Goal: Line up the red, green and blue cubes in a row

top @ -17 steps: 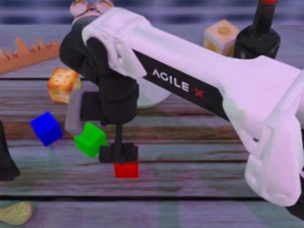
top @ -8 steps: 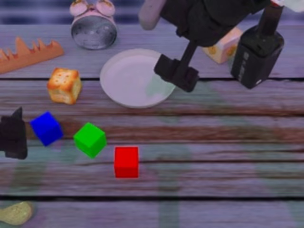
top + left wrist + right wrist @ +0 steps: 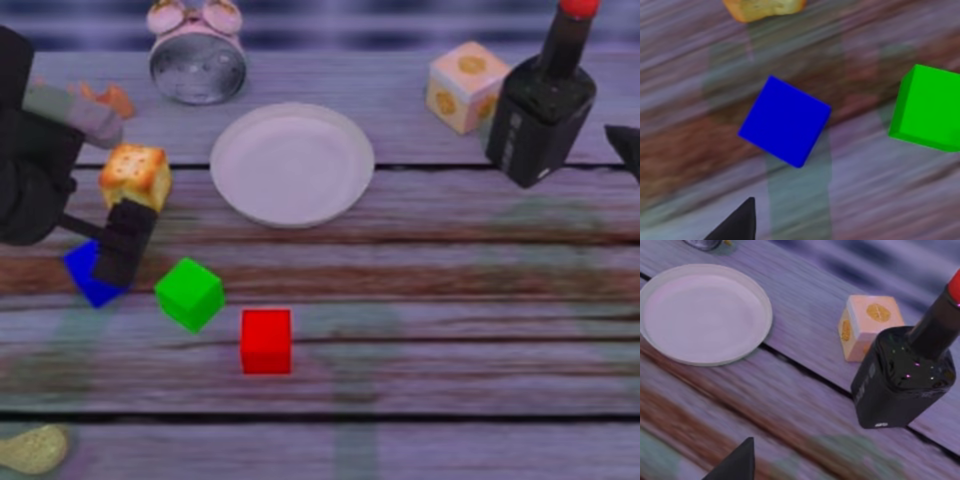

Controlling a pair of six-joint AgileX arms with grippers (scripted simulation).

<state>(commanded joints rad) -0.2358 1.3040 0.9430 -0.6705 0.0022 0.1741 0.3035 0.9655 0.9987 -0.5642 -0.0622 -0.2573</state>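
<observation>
1. My left gripper (image 3: 122,243): over the table's left side, hanging above the blue cube. Whether it is released or clenched I cannot tell; only one dark fingertip (image 3: 735,225) shows in my left wrist view.

2. Blue cube (image 3: 88,278): directly under my left gripper, partly hidden by it from above. My left wrist view shows it (image 3: 785,121) resting on the table (image 3: 430,350), turned at an angle to the planks, with nothing touching it.

3. Toast cube (image 3: 135,175): just beyond my left gripper, toward the table's far edge.

4. Green cube (image 3: 190,293): near my left gripper, on its right, apart from the blue cube and also turned at an angle.

5. Red cube (image 3: 266,341): farther right than the green one and nearer the table's front edge, sitting square to the planks. The three cubes run in a slanting line, none touching.

6. Plate (image 3: 292,165): beyond the green and red cubes, toward the middle of the table.

7. Clock (image 3: 197,57): at the far edge, behind the plate's left side.

8. Orange-slice cube (image 3: 465,85): far right of my left gripper, close to the bottle.

9. Bottle (image 3: 545,95): dark with a red cap, upright, near the right edge.

10. My right gripper (image 3: 625,148): well away at the right edge, only its tip in view, parked; whether released or clenched I cannot tell.
</observation>
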